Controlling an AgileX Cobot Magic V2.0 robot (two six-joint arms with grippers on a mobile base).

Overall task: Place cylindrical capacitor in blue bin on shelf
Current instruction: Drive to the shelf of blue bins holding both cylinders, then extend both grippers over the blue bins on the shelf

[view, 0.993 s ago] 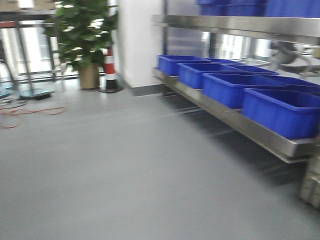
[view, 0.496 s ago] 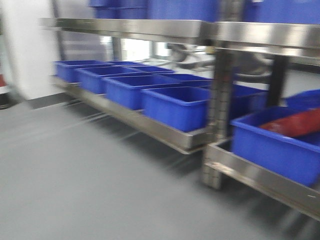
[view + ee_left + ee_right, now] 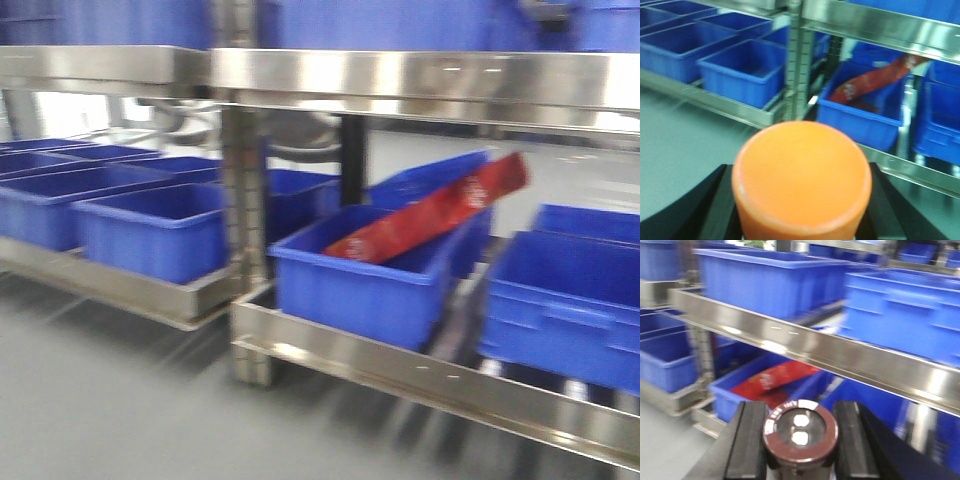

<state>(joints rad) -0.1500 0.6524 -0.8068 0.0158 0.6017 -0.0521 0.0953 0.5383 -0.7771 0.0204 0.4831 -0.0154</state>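
Capacitor (image 3: pixel 800 430) sat clamped in the right tool (image 3: pixel 800 452), with the shelf (image 3: pixel 850 360) rail ahead and above; the left tool (image 3: pixel 801 215) gripped an orange cylinder (image 3: pixel 801 172), blue bins (image 3: pixel 747 70) beyond it.

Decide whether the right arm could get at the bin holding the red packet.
Probably yes: the bin is open-topped with a gap under the rail, though the leaning red packet covers part of it.
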